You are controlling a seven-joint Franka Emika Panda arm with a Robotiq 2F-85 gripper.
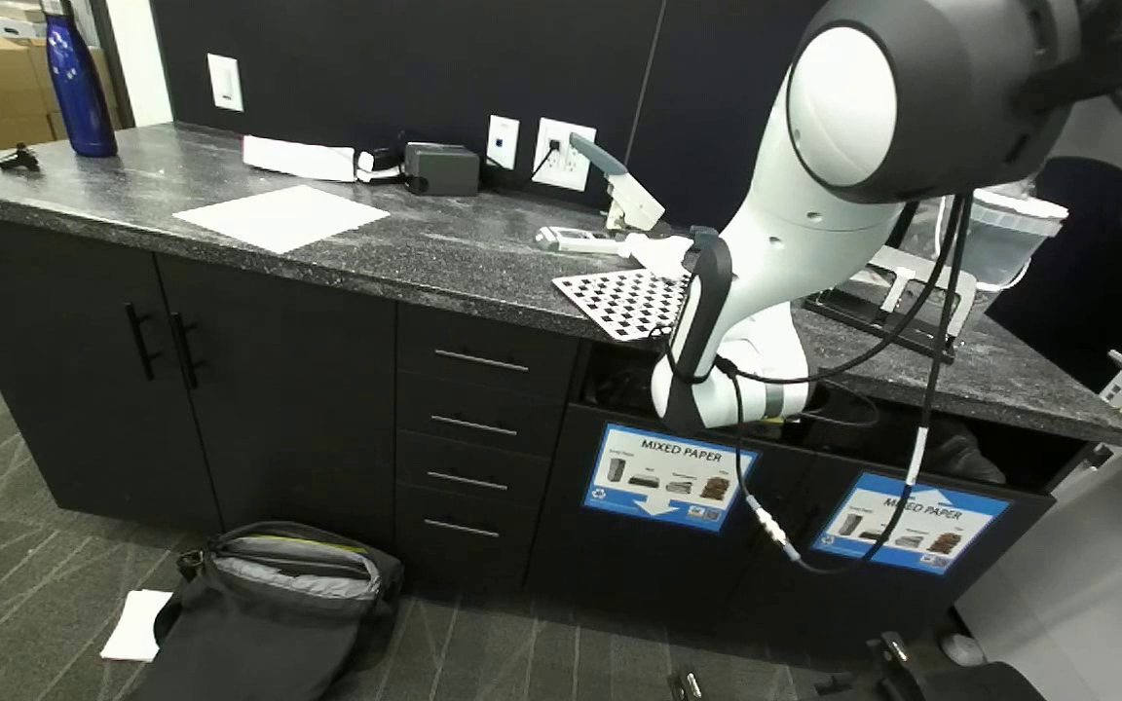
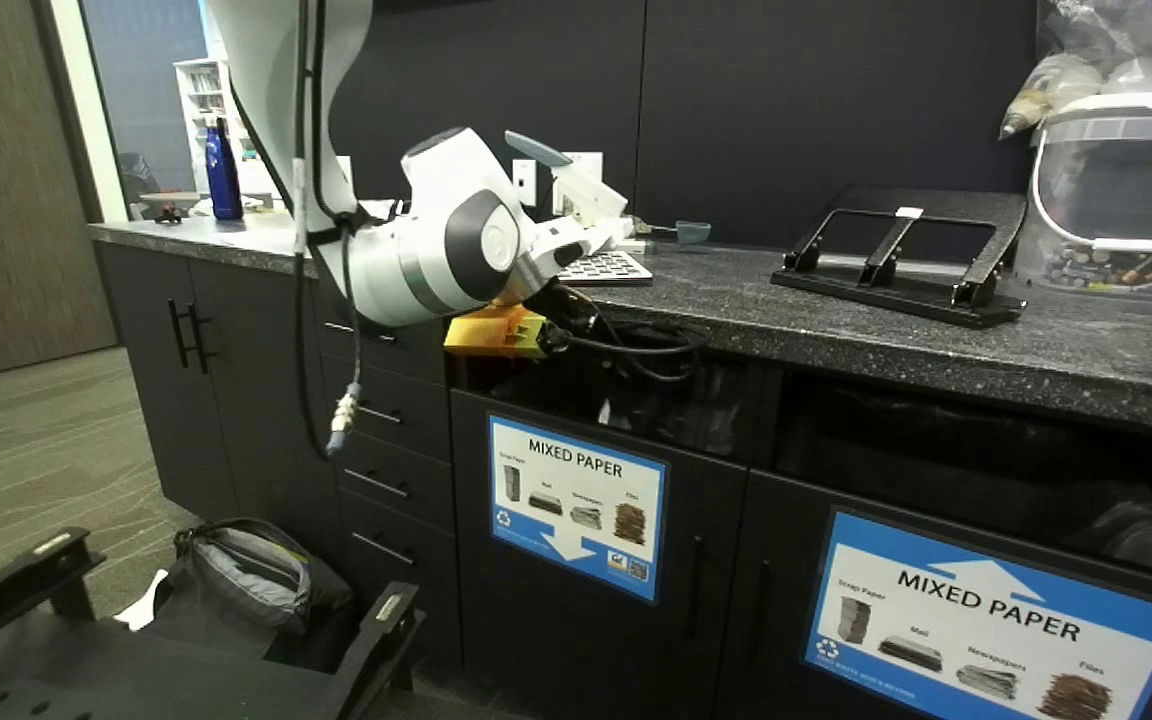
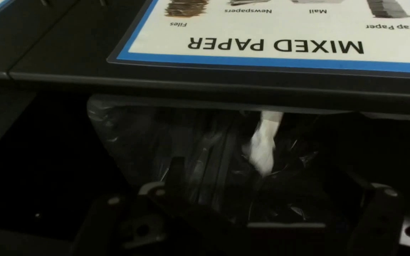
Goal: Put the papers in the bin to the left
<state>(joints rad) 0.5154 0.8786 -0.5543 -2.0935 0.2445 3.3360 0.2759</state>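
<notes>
Gripper (image 3: 260,167) hung at the mouth of the bin (image 3: 205,83), fingers (image 3: 176,174) spread apart, grip released. White paper scrap (image 3: 263,149), blurred, was below them, just behind the bin's front. Checkered board (image 1: 624,302) lay on the counter (image 1: 483,253) above the bin. Dark bag (image 1: 279,633) sat on the floor (image 1: 483,633), left of the bin; blue bottle (image 1: 79,88) stood farther left.

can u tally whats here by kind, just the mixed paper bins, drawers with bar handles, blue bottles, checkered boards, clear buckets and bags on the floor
Mixed paper bins: 2
Drawers: 4
Blue bottle: 1
Checkered board: 1
Clear bucket: 1
Bag on the floor: 1
Total: 10
</notes>
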